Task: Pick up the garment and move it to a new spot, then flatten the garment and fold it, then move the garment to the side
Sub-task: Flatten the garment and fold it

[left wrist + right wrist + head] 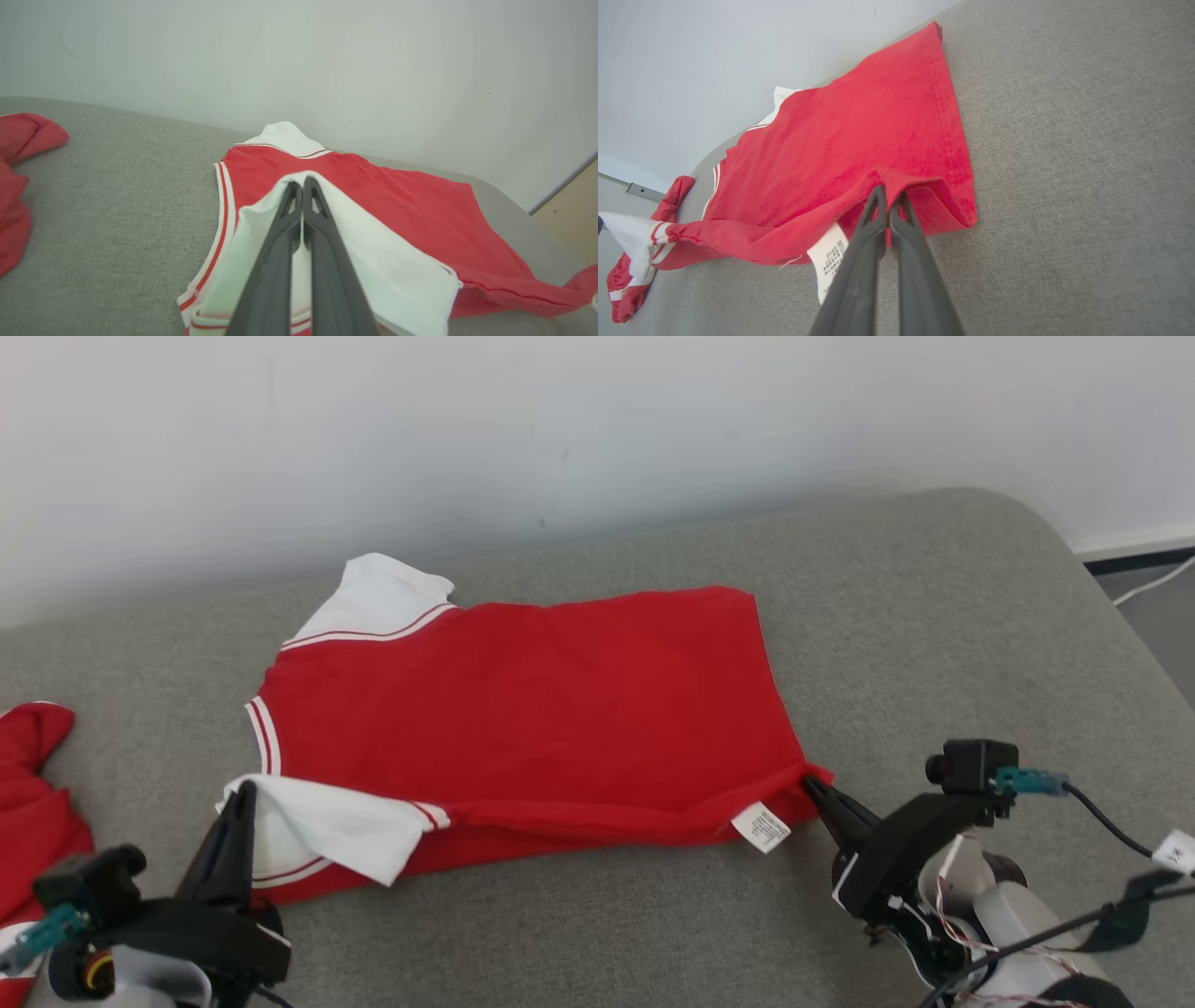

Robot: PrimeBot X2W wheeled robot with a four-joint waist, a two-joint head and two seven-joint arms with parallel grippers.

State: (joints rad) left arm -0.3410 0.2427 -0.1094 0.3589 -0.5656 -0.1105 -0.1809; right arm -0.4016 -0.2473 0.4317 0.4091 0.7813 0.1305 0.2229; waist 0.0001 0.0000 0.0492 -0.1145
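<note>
Red garment (523,709) lies spread on the grey table (934,616), neck end to your left, hem to your right. Far part looks flat; near edge is rucked. — Spotter

Where do your grippers stand? — Recorder

Left gripper (245,791) is clamped on the near white sleeve (345,831). Right gripper (810,786) is pinched on the near hem corner, just beside the care label (762,826). Each has cloth between its fingers. — Spotter

How far along do you judge it? — Recorder

Placement looks done. You are in the flatten-and-fold part: near edge gripped at both ends, no clean fold made yet as far as I can tell. Left for you: carry that edge over, finish folding, shift the garment aside. Note a second red cloth (28,803) at far left, apart from it; keep clear. — Spotter
</note>
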